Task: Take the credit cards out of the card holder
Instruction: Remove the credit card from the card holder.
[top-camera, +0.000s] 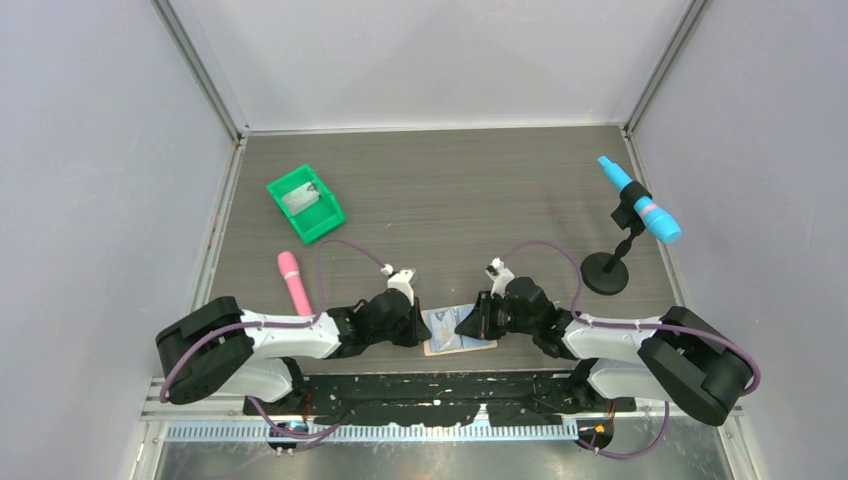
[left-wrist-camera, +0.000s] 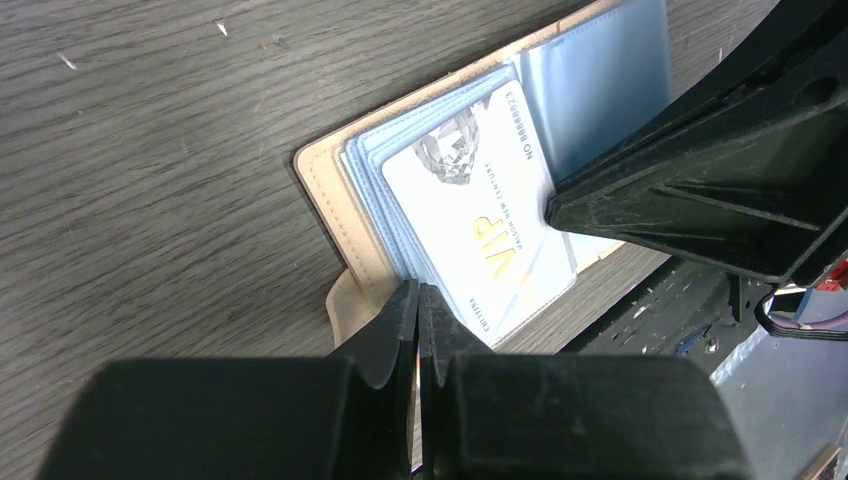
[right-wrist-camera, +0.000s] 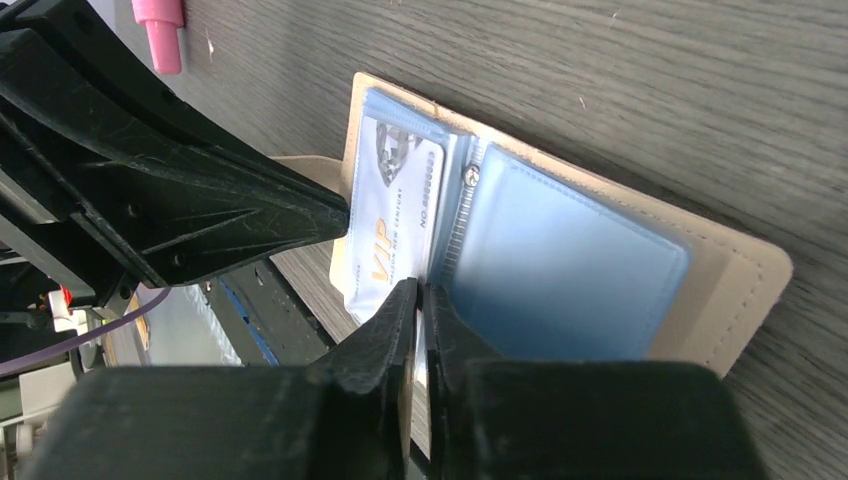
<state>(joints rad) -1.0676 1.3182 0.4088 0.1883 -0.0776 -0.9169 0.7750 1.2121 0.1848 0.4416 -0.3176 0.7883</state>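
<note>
Card holder (top-camera: 447, 332) lies open on tabletop (top-camera: 450, 190), at near edge, between both arms. Overhead view gives blue patch with pale card on it; wrist views show white VIP credit card (left-wrist-camera: 480, 240) jutting from sleeve on left-arm side. I see left gripper (left-wrist-camera: 418, 300) pressed together at card's near corner, right gripper (right-wrist-camera: 420, 295) pressed together by spine; can't tell if either pinches anything. Far tabletop open; green bin (top-camera: 305, 203), pink marker (top-camera: 294, 282) well left.

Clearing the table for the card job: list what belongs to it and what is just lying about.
For the job: card holder, VIP card in it, green bin.
Lying about: pink marker, blue tube clipped to a black stand.
</note>
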